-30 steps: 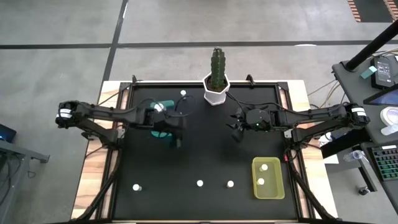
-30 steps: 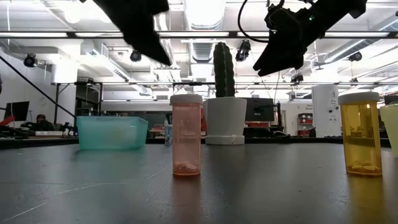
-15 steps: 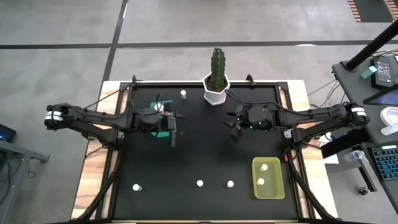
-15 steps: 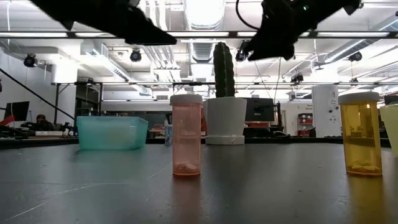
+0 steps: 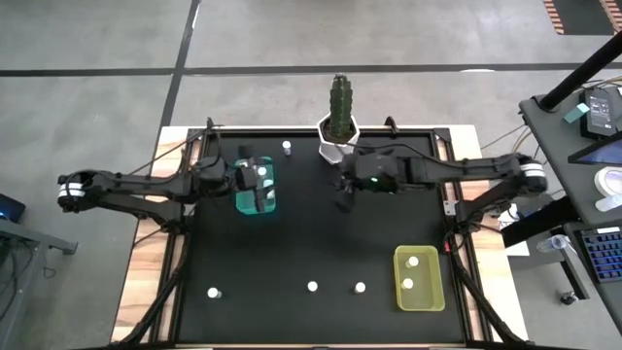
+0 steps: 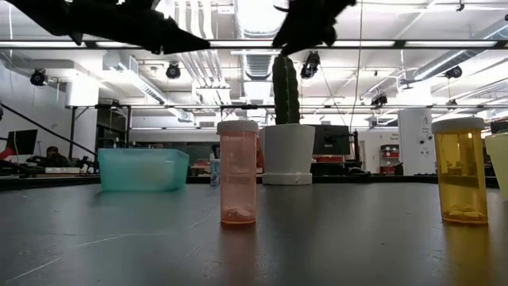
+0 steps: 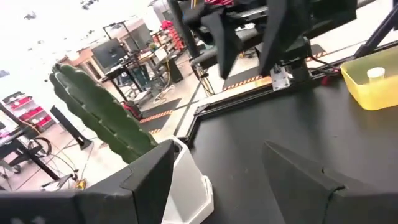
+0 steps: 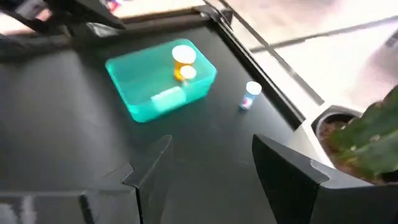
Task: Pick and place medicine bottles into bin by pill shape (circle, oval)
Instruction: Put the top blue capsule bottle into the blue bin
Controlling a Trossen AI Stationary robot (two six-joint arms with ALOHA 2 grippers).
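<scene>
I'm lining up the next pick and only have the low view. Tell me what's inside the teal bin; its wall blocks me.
Observer: In the right wrist view, the teal bin holds an orange bottle with a white cap.
Operator: Now count the yellow bin.
Observer: From above, the yellow bin holds two bottles.
Operator: Report the left gripper.
Observer: The left gripper hangs over the teal bin; its wrist view shows the fingers open with nothing between them.

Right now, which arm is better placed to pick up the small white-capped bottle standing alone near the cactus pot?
Probably the left: its open tool is nearer to the small white-capped bottle, which the right wrist view shows ahead. The left tool hangs over the teal plastic bin.
</scene>
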